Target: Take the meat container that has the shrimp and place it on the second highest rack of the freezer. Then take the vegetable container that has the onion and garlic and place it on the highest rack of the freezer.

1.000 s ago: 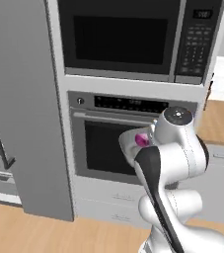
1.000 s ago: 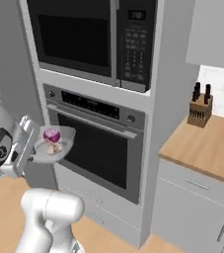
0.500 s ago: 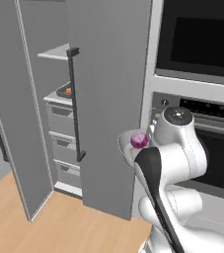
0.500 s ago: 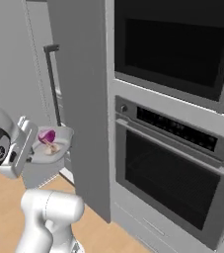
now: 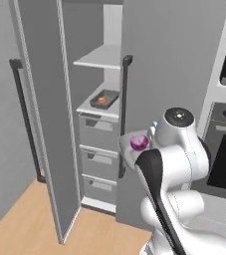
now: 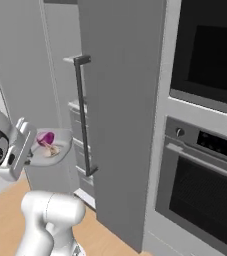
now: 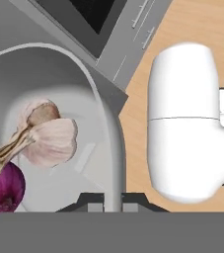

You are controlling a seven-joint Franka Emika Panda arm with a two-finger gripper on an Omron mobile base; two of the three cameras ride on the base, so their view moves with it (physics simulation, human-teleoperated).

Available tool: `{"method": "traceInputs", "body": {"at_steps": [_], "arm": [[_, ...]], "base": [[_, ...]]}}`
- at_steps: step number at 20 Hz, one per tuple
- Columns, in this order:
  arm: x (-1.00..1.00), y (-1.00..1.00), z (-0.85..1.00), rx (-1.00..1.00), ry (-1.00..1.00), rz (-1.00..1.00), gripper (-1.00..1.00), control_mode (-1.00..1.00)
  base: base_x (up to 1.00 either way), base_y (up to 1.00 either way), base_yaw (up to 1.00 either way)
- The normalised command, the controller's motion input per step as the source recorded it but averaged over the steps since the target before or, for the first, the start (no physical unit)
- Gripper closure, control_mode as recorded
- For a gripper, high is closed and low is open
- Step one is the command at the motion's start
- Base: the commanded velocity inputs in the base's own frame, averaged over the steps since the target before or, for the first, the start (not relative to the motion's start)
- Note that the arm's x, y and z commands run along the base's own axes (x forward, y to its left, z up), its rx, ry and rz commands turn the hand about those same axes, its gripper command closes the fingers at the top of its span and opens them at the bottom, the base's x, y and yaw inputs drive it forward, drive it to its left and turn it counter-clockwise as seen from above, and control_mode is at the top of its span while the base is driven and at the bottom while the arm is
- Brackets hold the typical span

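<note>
Vegetable container (image 7: 103, 123): smooth matt grey plastic.
Onion (image 7: 2, 190): glossy purple skin.
Garlic (image 7: 47, 133): papery, pale.
Freezer door (image 5: 47, 114): matt grey.
Floor (image 5: 30, 219): light wood.
Oven glass (image 6: 202, 192): dark, glossy.

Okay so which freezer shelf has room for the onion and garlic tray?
The highest rack looks bare from its front edge back to the wall. The second rack below already carries the dark shrimp container. The door handle borders the opening on the right.

Grey vegetable container (image 7: 108, 143) holds purple onion (image 7: 2, 190) and garlic (image 7: 47, 133).
</note>
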Motion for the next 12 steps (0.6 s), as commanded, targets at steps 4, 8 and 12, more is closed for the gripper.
{"method": "traceInputs", "body": {"at_steps": [4, 8, 12], "arm": [[0.00, 0.00, 0.00, 0.00, 0.00, 0.00, 1.00, 1.00], [0.00, 0.00, 0.00, 0.00, 0.00, 0.00, 1.00, 1.00], [0.00, 0.00, 0.00, 0.00, 0.00, 0.00, 1.00, 1.00]], "base": [[0.40, 0.54, -0.44], [0.00, 0.21, -0.12], [0.23, 0.62, -0.26]]}}
